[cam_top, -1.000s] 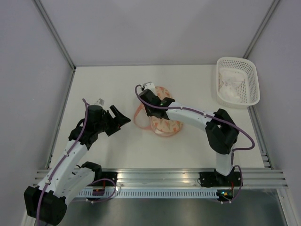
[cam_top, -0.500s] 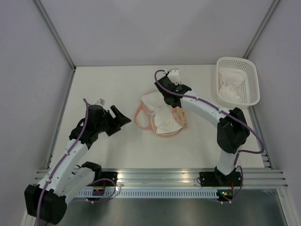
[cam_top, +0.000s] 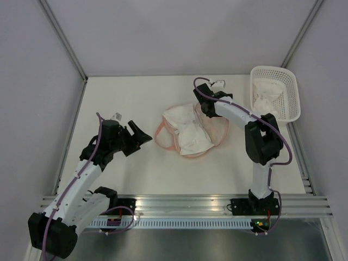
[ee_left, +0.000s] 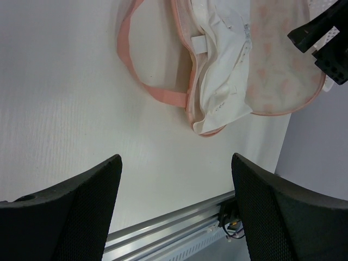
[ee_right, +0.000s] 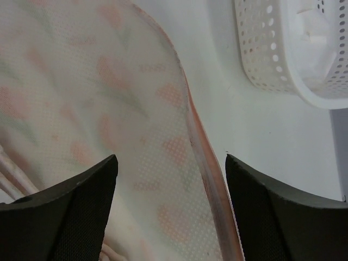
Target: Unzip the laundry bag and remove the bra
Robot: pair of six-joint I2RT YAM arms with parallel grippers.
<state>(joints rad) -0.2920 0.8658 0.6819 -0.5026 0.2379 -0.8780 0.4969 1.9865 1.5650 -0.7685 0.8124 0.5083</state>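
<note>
Right claw [ee_right: 171, 159] now nearer the basket [cam_top: 270, 68]

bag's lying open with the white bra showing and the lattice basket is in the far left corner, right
No: the basket sits in the far right corner, as the top external view shows. The laundry bag does lie open with the white bra showing.

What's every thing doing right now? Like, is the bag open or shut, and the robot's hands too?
laundry bag: unzipped, its printed flap spread open.
bra: lying in the open bag, not yet taken out.
left gripper: open, holding nothing.
right gripper: open, above the bag's flap.
basket: upright, with white items inside.
</note>
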